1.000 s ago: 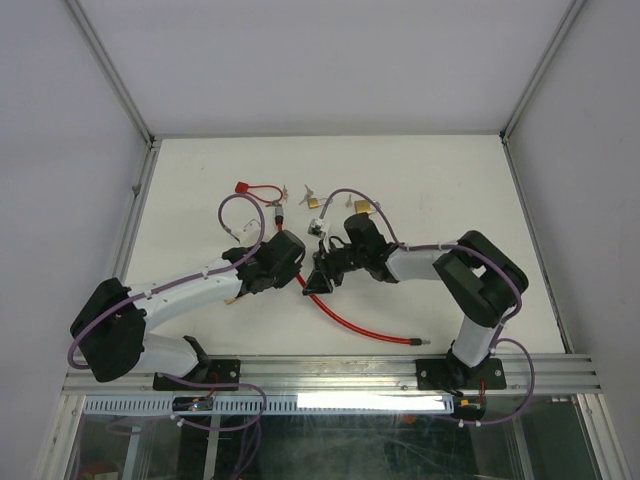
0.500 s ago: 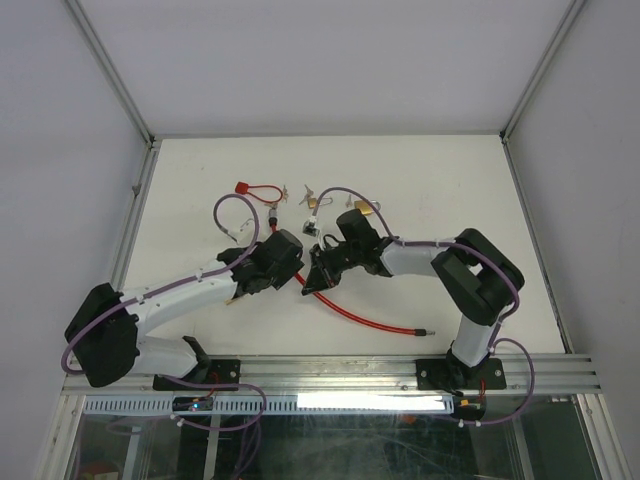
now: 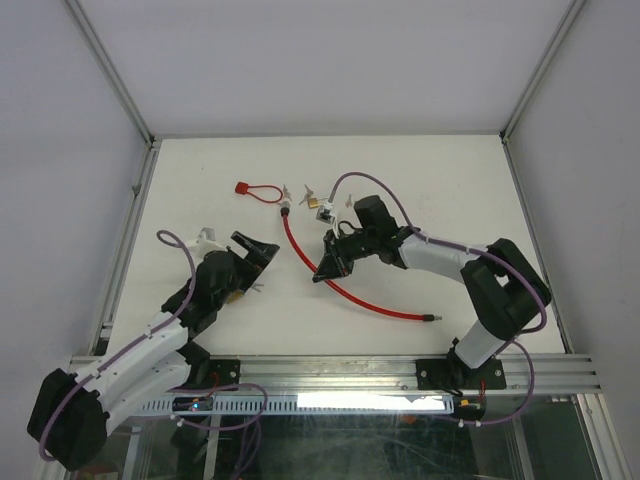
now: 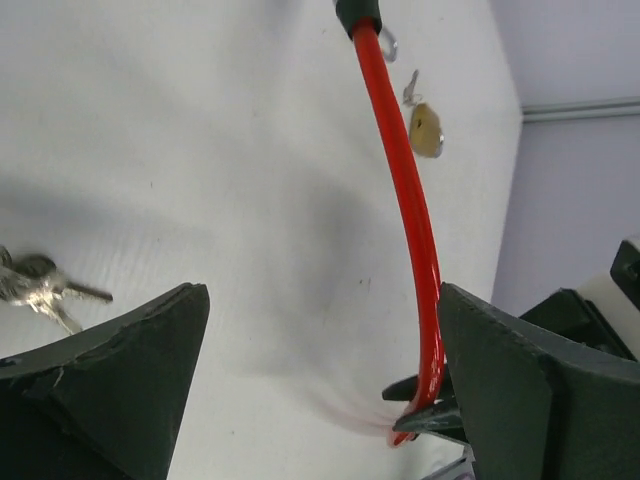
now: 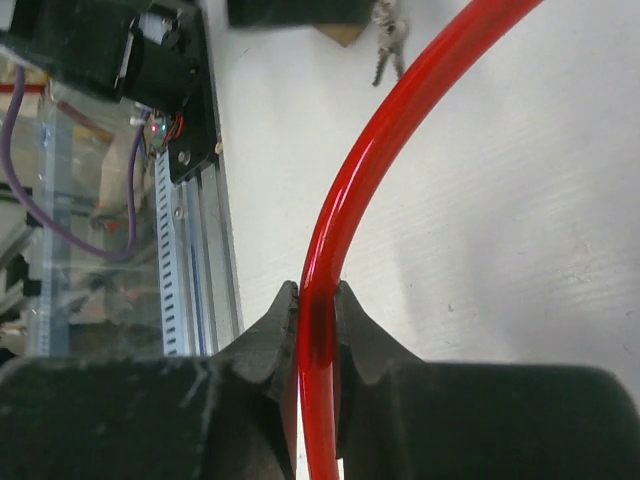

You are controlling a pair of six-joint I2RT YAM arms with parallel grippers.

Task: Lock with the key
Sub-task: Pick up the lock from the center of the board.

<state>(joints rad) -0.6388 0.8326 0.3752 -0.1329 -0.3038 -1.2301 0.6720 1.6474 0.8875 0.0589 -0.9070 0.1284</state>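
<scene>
Near: left gripper (image 4: 322,290) gaping wide, empty, keys (image 4: 35,282) just beside it (light, thin, slippery, so I'd pinch the bow flat). Further out, right gripper (image 5: 318,300) clamped on springy red cable (image 5: 400,110) mid-length; padlock (image 3: 326,212) lies beyond.

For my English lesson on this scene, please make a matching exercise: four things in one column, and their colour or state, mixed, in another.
Things:
1. cable
2. left fingers
3. right fingers
4. padlock

Colour or state:
a. wide apart, holding nothing
b. closed on the cable
c. red
d. brass-coloured

Pairs: 1-c, 2-a, 3-b, 4-d.
</scene>
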